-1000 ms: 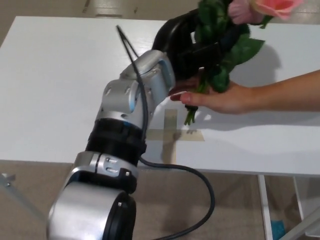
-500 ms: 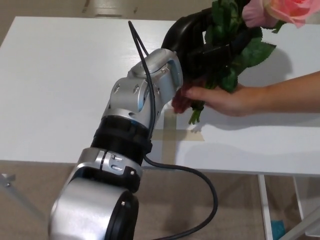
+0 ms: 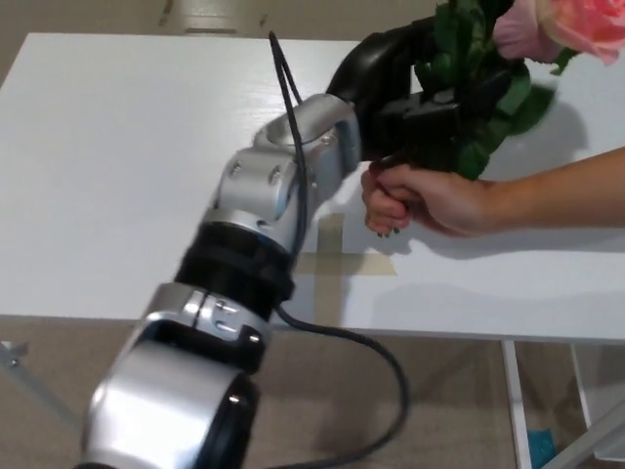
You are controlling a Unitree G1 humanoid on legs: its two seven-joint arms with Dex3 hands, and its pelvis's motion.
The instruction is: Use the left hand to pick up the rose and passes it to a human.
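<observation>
A pink rose (image 3: 576, 24) with dark green leaves (image 3: 488, 107) is held up over the white table (image 3: 117, 147) at the upper right. My left hand (image 3: 410, 93), black, is shut on the leafy stem just below the blooms. A person's hand (image 3: 425, 200) reaches in from the right and has closed its fingers around the lower stem, right under my hand. The stem's green tips just poke out below that fist. My right hand is not in view.
My left arm (image 3: 264, 205) stretches diagonally from the bottom left across the table, with a black cable (image 3: 371, 342) trailing off it. A cross of tan tape (image 3: 337, 256) lies on the table near the front edge. Floor shows below the table's front edge.
My left hand has carried the rose to the right. The person's hand, open under the stem before, has closed into a fist around it.
</observation>
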